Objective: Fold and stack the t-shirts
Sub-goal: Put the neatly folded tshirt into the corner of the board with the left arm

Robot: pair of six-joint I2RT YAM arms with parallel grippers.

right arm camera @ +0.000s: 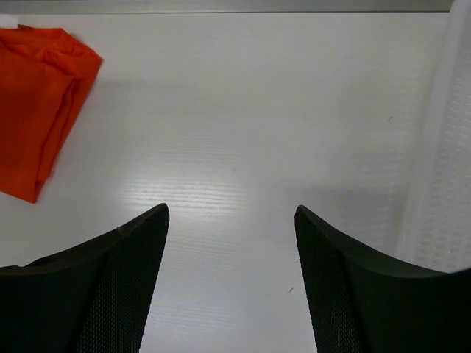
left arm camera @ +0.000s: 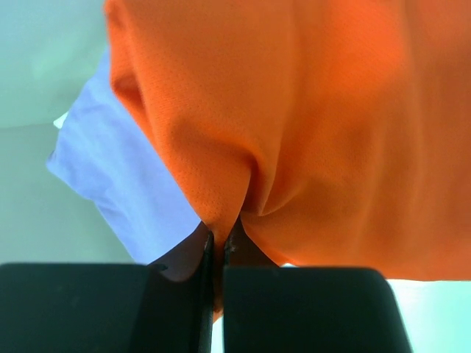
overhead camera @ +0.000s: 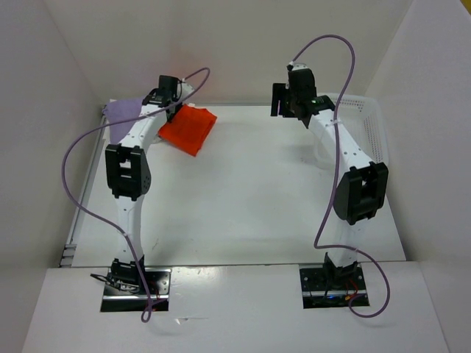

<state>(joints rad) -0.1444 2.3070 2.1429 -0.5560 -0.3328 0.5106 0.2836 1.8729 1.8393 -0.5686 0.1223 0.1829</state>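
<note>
Orange t-shirt (left arm camera: pixel 309 110): you have it pinched in your left gripper (left arm camera: pixel 218 246), whose two fingers stand pressed together with a gathered ridge of the cloth caught between their tips. In the left wrist view the fabric puckers into folds at the pinch and spreads out ahead of the fingers and off to their right, filling most of that view. The lavender t-shirt (left arm camera: pixel 125 169) lies ahead and to the left of that gripper, its near edge running under the orange cloth; whether the two shirts touch there you cannot confirm from these views. From the top view, the orange shirt hangs as a folded bundle from the left gripper, and the lavender one lies beyond the left wrist, partly hidden by the arm. Your right gripper (right arm camera: pixel 230 211) stands wide, fingers well apart, with nothing between them and only bare table surface ahead. The orange shirt lies ahead and far to the left of that gripper, well apart from it. The white mesh basket (right arm camera: pixel 441 184) stands close on the right side of the right gripper, its wall running along the edge of the right wrist view.
</note>
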